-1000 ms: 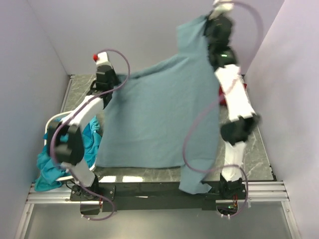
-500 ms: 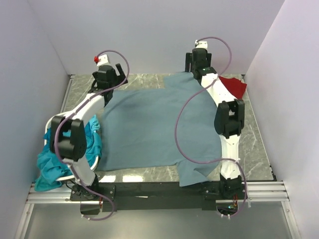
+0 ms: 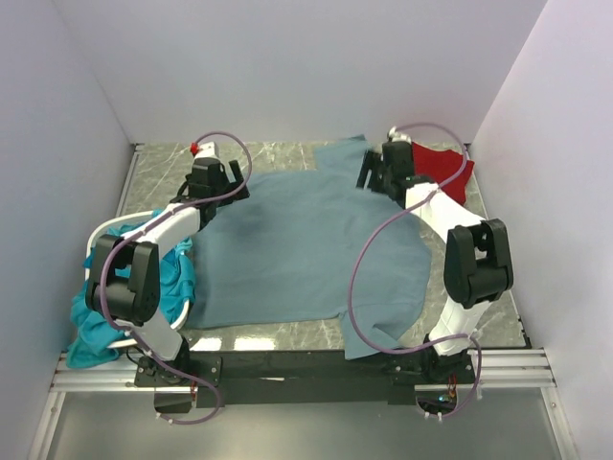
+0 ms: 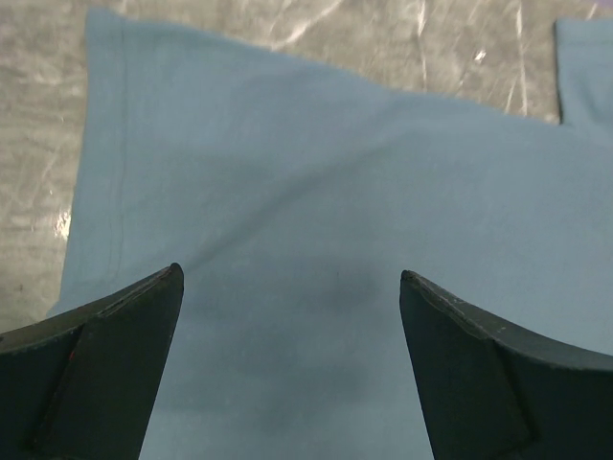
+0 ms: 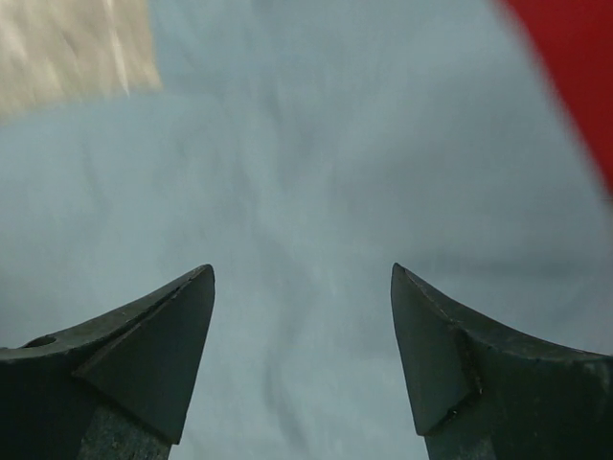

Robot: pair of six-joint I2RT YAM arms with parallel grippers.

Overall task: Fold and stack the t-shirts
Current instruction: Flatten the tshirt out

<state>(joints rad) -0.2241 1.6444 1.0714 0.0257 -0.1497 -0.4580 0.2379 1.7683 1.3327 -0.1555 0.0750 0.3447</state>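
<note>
Both the left hand (image 4: 287, 278) and the right hand (image 5: 302, 273) have just let go and hang wide open over the big dusty-blue cloth t-shirt (image 3: 306, 240), which dropped to lie spread flat on the grey marbled counter (image 3: 153, 172), so folding can likely start.

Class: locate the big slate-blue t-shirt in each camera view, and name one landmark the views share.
Top external: the slate-blue t-shirt lies spread flat mid-table.
Left wrist: the shirt fills most of the frame, under the open left pincer.
Right wrist: the shirt fills the frame under the open right pincer; red t-shirt at top right.
Shared landmark: the marble table, bare beside the shirt in all three.
</note>
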